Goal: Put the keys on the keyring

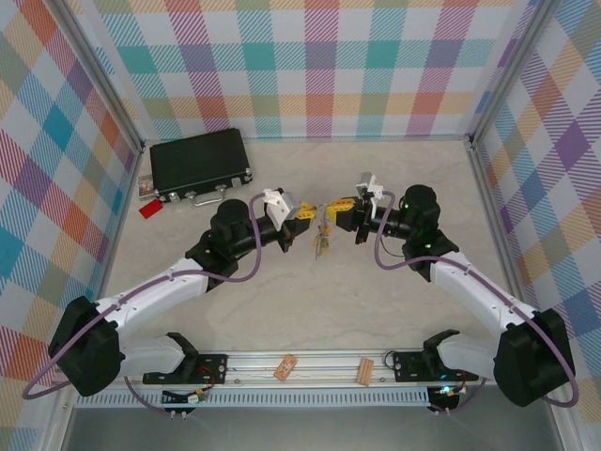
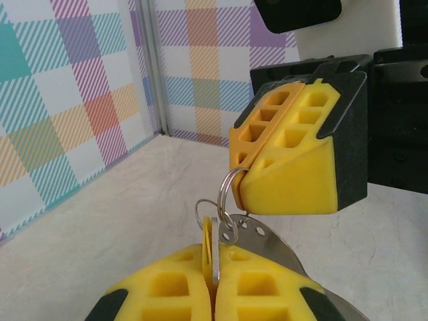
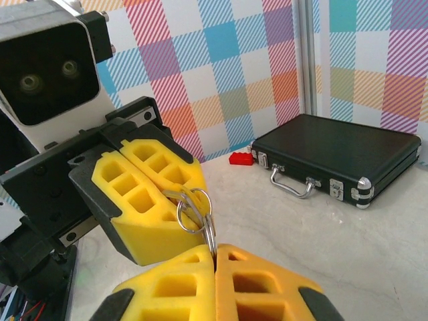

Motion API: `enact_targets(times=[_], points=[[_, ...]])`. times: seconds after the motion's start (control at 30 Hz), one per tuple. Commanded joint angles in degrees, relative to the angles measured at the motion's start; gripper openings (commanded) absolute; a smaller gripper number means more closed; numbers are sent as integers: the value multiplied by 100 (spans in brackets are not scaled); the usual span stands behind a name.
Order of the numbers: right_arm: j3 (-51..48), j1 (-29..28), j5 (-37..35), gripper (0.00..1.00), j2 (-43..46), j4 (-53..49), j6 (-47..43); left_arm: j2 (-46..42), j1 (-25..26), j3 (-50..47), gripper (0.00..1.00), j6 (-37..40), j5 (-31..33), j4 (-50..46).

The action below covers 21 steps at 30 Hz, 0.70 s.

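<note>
Both grippers meet above the table's middle. My left gripper [image 2: 214,267] is shut on a key [image 2: 208,244] with a yellow head, seen edge-on between the yellow pads. My right gripper [image 3: 215,257] is shut on the keyring's silver wire ring [image 3: 210,229]. That ring [image 2: 221,197] links to smaller rings at the key's head. A flat grey metal piece [image 2: 267,241] with small holes hangs beside them. From above, the left gripper [image 1: 306,218] and right gripper [image 1: 336,209] nearly touch, with a small bunch [image 1: 322,242] dangling between them. The key [image 3: 194,201] sits in the left fingers.
A black case [image 1: 199,162] with a silver handle lies at the back left, with a small red toy brick beside it. Two tan wooden clips [image 1: 285,368] [image 1: 364,372] rest on the front rail. Checked walls enclose the table.
</note>
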State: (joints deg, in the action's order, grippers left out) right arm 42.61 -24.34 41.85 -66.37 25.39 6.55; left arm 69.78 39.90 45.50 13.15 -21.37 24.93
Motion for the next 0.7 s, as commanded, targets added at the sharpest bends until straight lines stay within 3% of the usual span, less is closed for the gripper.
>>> enact_targets(times=[0.0, 0.33, 0.37, 0.47, 0.67], points=[[-51, 51, -113, 0, -21, 36, -127, -138, 44, 313, 0, 138, -20, -192], [-196, 51, -350, 2, -24, 110, -76, -78, 53, 601, 0, 438, 128, -859], [-208, 51, -377, 6, -32, 136, -47, -56, 61, 644, 0, 454, 137, -922], [-256, 52, -628, 29, -43, 178, 88, 55, 70, 762, 0, 503, 145, -1104], [-480, 52, -1322, 42, 252, -43, 238, 295, 88, 1111, 0, 612, 272, -1579]])
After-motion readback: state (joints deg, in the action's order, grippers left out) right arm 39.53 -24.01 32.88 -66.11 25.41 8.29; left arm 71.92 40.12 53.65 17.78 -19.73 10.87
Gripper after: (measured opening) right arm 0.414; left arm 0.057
